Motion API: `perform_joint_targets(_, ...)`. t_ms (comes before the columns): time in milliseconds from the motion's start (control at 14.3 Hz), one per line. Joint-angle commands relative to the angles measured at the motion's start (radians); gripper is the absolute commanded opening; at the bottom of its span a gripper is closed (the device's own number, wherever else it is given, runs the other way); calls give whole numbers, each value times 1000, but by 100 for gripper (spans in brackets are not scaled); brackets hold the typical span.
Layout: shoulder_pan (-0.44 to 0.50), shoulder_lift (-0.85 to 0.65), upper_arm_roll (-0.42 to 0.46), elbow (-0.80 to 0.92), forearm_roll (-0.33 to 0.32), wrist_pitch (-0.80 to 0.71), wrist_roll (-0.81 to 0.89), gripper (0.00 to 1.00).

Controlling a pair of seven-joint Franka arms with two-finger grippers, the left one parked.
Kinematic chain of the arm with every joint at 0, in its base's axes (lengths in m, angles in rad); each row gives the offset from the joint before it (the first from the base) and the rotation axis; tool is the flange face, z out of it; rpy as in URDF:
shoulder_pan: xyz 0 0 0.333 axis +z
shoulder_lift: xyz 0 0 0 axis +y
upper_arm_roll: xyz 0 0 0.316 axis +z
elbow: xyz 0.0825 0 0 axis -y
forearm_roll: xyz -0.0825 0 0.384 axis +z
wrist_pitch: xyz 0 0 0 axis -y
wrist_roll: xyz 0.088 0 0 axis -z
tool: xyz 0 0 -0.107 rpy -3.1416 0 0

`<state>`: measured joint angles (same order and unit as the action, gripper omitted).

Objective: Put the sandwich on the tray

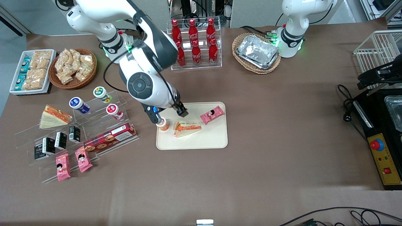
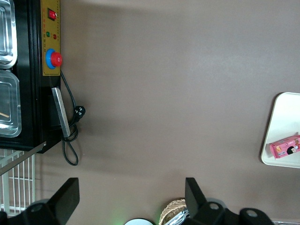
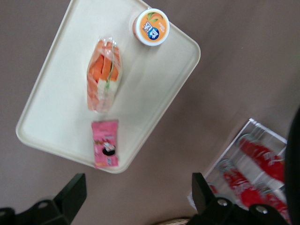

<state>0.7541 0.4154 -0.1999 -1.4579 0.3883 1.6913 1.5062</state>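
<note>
The sandwich [image 1: 187, 128] lies mid-frame on the tray [image 1: 213, 141]; the gripper [image 1: 171, 115], fingers open, should probably lift straight clear.

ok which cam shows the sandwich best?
Right wrist view: the sandwich lies unobstructed on the tray, below the open gripper. Front view shows it smaller; left wrist view misses it.

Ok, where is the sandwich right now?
The sandwich lies on the cream tray, between the orange-lidded cup and the pink snack pack. The gripper hovers above it, open.
</note>
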Motion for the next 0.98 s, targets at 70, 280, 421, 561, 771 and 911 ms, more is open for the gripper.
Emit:
perform_joint_targets(70,-7,-139,2,-13,27,-68,-156,100)
perform_joint_targets(280,-53,-194,16,-12,23,-111,-211,100)
perform_joint_targets(421,-148,-245,60,-10,23,-165,-337,100)
perform_joint_targets(561,-284,-294,131,-10,23,-205,-484,100)
perform_joint_targets(771,-476,-329,256,-13,0,-294,-693,100)
perform_joint_targets(911,-533,-351,278,-19,-52,-335,-811,100)
